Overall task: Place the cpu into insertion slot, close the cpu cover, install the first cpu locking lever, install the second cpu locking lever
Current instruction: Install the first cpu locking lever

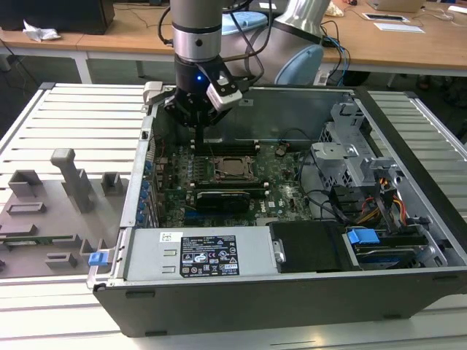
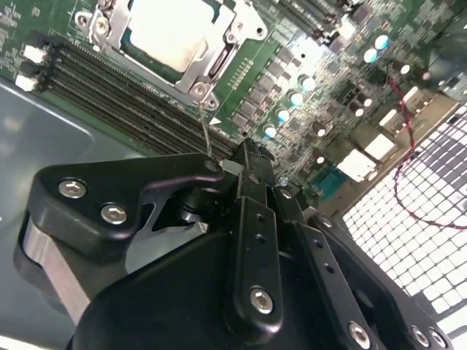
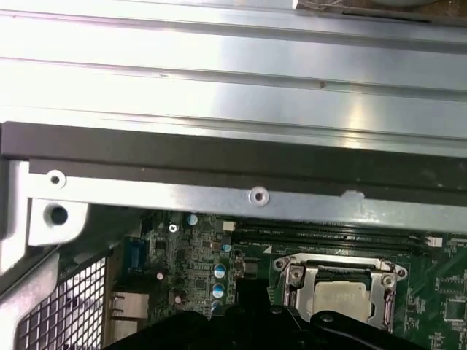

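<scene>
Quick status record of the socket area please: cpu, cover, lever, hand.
cpu: seated in the insertion slot, metal top up
cpu cover: down, framing the cpu
locking lever: thin wire running from the socket's corner to the hand's tip; whether it is gripped cannot be told
hand: shut, low over the motherboard, just to the exterior view's left of the socket
other lever: state cannot be told
</scene>
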You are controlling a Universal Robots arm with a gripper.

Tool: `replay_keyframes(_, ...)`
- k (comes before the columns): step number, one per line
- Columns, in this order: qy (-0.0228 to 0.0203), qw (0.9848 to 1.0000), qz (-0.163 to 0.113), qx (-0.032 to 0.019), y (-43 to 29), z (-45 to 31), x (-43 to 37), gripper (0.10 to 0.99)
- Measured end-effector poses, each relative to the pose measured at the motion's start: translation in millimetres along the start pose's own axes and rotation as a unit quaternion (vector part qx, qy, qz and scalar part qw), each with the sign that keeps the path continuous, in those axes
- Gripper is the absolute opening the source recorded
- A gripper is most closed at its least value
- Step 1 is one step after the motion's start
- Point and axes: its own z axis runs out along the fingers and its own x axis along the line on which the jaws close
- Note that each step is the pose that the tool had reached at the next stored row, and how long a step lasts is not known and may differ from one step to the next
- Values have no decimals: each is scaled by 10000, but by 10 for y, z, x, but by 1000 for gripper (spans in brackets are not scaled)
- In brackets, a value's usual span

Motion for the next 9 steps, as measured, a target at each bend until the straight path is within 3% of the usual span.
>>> replay_keyframes(3, 0, 10000, 0, 0, 8, 6, -49, 106)
replay_keyframes(9, 0, 10000, 0, 0, -1, 18, -220, 106)
